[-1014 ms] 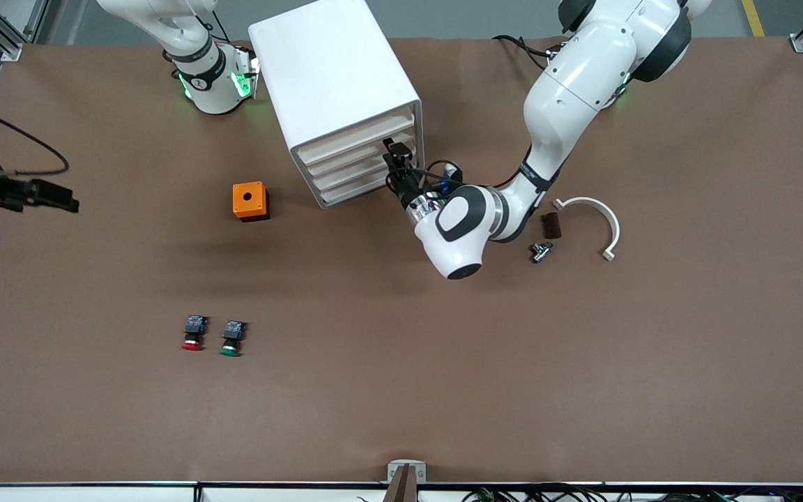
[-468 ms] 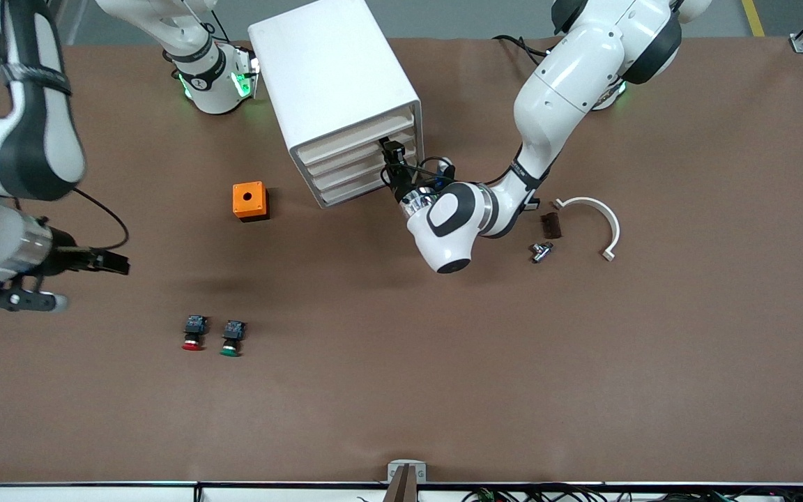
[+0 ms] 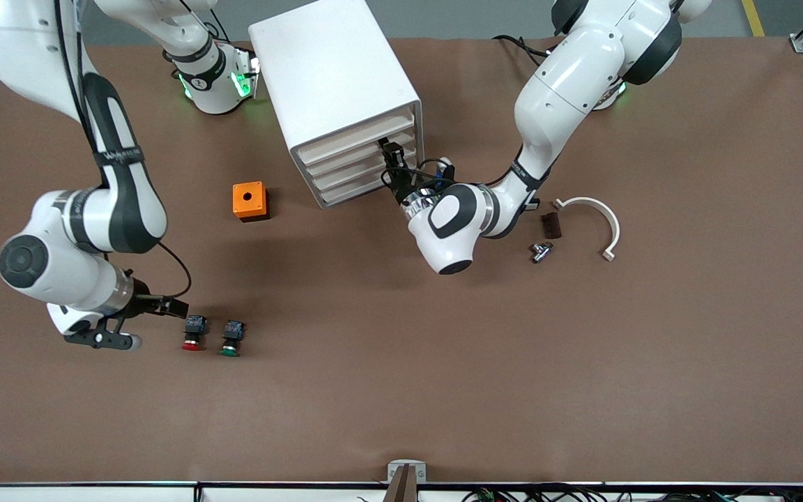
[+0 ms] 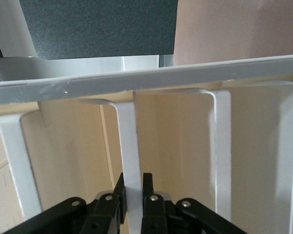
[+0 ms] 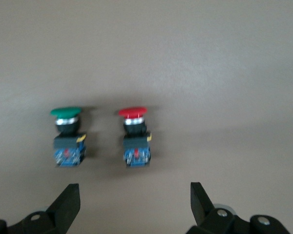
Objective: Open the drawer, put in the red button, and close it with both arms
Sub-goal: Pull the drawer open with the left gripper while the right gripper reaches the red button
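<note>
The red button (image 3: pixel 193 333) lies on its side on the brown table, beside the green button (image 3: pixel 232 337). My right gripper (image 3: pixel 177 307) hangs low and open just beside the red button, toward the right arm's end of the table. In the right wrist view the red button (image 5: pixel 135 139) lies ahead of the open gripper (image 5: pixel 134 195), centred between its fingers. My left gripper (image 3: pixel 391 155) is at the drawer fronts of the white cabinet (image 3: pixel 335 77). In the left wrist view it (image 4: pixel 133 187) is shut on a white vertical rib of a cream drawer front (image 4: pixel 176 141). All drawers look closed.
An orange box with a hole (image 3: pixel 250 201) stands between the cabinet and the buttons. A white curved part (image 3: pixel 593 216), a dark brown block (image 3: pixel 550 224) and a small metal piece (image 3: pixel 539 251) lie toward the left arm's end.
My right arm has swung in from the table's edge and come down beside the red button. My left gripper has edged slightly closer to the cabinet front.
</note>
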{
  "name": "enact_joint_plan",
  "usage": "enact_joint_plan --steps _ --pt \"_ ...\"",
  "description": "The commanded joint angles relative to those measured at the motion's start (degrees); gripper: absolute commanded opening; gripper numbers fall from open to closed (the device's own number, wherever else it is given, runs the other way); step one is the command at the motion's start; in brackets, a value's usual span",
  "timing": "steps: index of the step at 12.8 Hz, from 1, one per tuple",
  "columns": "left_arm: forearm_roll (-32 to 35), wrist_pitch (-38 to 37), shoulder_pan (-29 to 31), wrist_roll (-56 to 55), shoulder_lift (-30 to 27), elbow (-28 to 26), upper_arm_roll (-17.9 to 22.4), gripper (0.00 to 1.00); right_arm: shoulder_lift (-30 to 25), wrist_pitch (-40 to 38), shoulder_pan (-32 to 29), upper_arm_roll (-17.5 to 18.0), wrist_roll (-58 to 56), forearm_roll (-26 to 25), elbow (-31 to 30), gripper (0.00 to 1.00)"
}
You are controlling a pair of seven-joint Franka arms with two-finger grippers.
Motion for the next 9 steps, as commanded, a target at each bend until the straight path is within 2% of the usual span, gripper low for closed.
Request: enact_joint_plan --steps 1,4,9 --pt "-2.18 -0.79 2.73 0.29 0.68 1.26 0.35 0.1 4.3 5.04 0.06 0.07 0.37 1.46 0.97 1.0" --pt "-2.36 -0.79 5.45 -0.24 0.68 1.26 0.44 0.11 7.29 8.74 0.58 0.07 0.81 1.47 1.33 1.0" --pt "-2.45 -0.43 10.11 -0.24 0.68 1.78 0.44 0.12 9.49 10.59 0.76 0.25 0.9 3.31 0.98 1.0"
